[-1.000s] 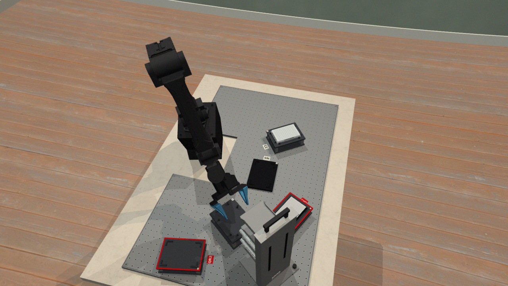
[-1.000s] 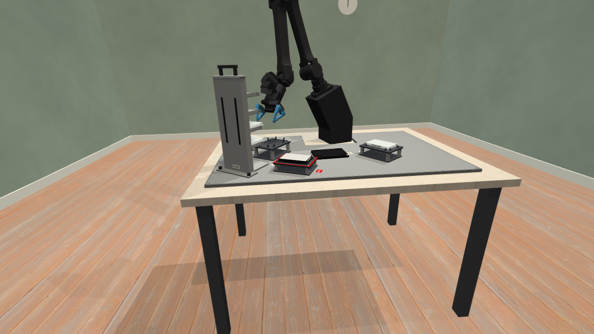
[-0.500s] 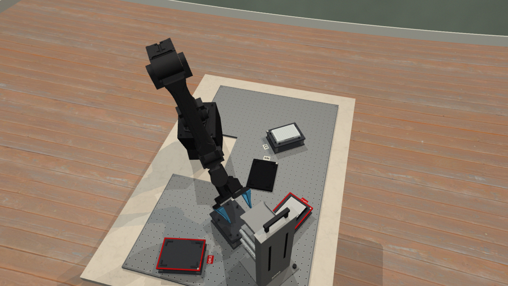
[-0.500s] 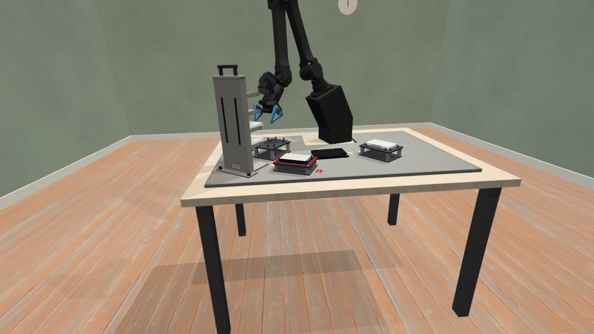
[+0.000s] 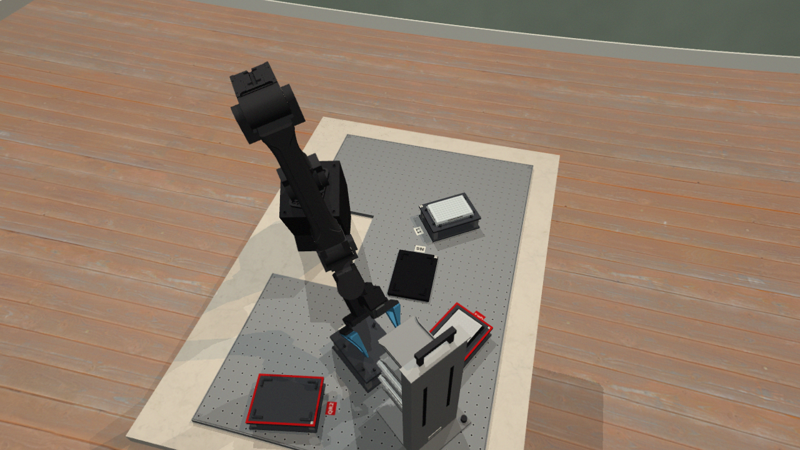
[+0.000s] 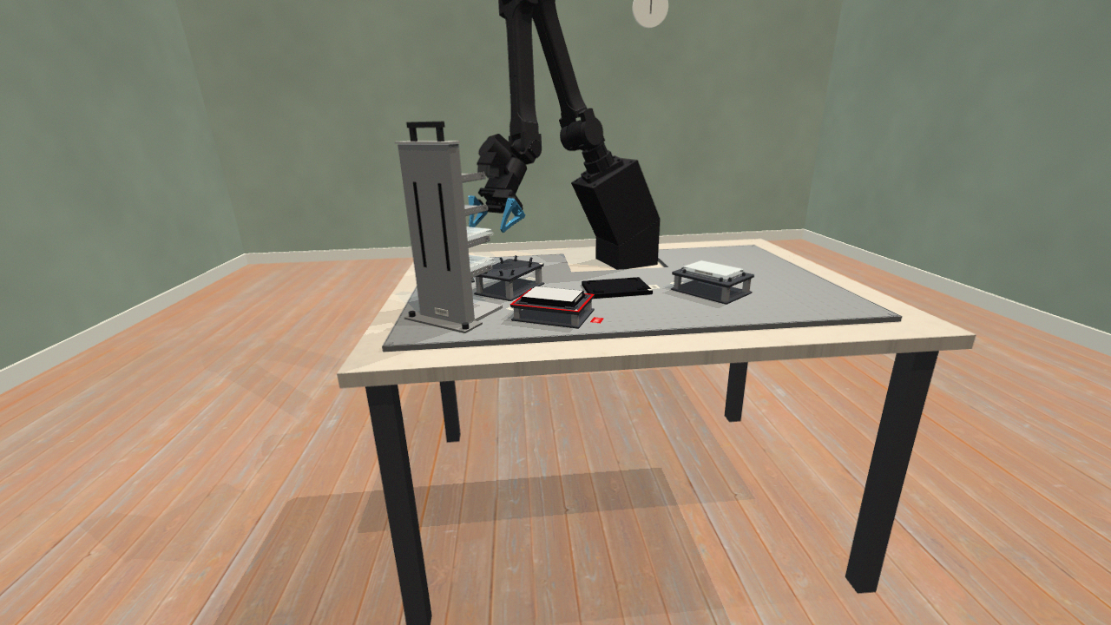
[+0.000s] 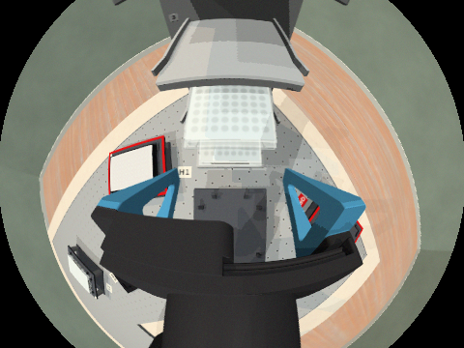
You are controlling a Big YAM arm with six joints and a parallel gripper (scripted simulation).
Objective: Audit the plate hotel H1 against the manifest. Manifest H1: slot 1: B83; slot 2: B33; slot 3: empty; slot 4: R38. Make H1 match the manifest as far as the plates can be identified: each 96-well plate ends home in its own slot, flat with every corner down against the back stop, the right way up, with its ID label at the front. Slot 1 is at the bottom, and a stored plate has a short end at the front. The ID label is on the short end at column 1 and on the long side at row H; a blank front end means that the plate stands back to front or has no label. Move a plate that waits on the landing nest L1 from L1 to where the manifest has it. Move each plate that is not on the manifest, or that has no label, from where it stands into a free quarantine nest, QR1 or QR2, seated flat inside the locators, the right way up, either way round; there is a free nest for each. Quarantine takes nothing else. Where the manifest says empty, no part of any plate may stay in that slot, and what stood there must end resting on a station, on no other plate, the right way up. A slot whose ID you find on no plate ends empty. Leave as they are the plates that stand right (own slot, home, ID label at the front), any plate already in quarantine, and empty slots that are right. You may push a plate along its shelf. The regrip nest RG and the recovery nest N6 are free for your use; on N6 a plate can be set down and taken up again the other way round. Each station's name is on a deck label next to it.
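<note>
The plate hotel H1 (image 5: 430, 380) is a grey tower with a black handle; it also shows in the side view (image 6: 435, 233). My gripper (image 5: 374, 329) (image 6: 496, 211) is open and empty, with its blue fingers just in front of the hotel's open face, level with the upper shelves. In the wrist view my fingers stand wide. The upper shelf (image 7: 228, 61) looks bare. Below it lies a clear plate (image 7: 227, 112), and a lower plate (image 7: 228, 151) sticks out further forward. I can read the H1 label. A white plate sits on L1 (image 5: 450, 211).
The regrip nest RG (image 5: 357, 364) stands right under my gripper. Red-framed QR1 (image 5: 464, 330) beside the hotel holds a white plate. Red-framed QR2 (image 5: 285, 400) is bare. The black N6 nest (image 5: 412, 274) is bare.
</note>
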